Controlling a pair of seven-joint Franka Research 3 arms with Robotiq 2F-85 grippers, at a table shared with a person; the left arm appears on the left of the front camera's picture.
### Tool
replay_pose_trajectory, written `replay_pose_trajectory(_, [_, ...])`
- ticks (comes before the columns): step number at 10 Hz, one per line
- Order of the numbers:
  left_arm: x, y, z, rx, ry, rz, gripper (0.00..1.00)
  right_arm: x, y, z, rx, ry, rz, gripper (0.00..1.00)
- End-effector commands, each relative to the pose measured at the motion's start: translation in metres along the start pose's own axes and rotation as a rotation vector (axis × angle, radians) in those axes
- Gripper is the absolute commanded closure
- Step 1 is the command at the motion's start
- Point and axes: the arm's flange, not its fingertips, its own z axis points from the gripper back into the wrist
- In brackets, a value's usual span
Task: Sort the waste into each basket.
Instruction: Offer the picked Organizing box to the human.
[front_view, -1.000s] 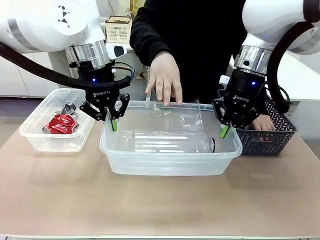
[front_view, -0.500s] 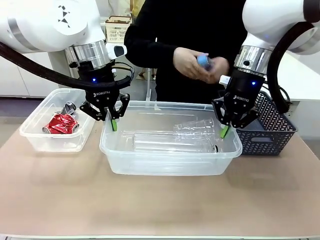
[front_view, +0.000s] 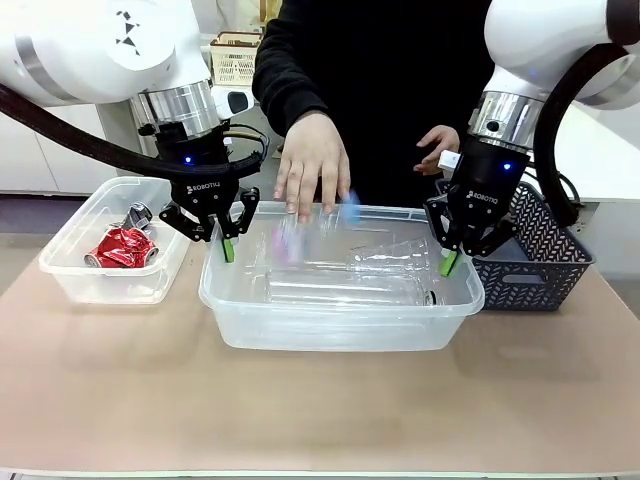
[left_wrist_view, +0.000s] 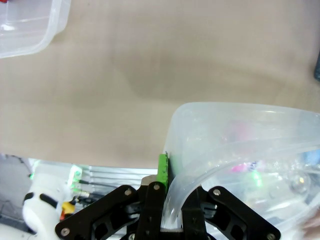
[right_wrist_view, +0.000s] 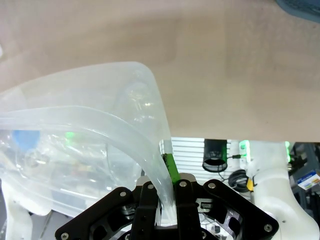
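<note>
From the front, I am watching both arms holding the wide clear tub while the person's hand is dropping a blurred bottle among the clear bottles already inside; the red can is lying in the small tub at left. At the left wrist, my left gripper is pinching the rim fully shut. At the right wrist, the right gripper is doing likewise. I should be keeping both grips level and steady.

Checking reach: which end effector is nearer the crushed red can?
Left. The left end effector grips the wide clear tub's rim beside the crushed red can; the right end effector clamps the opposite end.
</note>
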Motion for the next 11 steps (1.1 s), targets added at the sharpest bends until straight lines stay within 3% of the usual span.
replay_pose_trajectory(1, [0.0006, 0.0092, 0.0011, 0.001, -0.009, 0.036, 1.00, 0.0019, -0.0021, 0.0069, 0.025, 0.006, -0.028, 1.00])
replay_pose_trajectory(11, [0.0006, 0.0092, 0.0011, 0.001, -0.009, 0.036, 1.00, 0.0019, -0.0021, 0.0069, 0.025, 0.006, -0.028, 1.00])
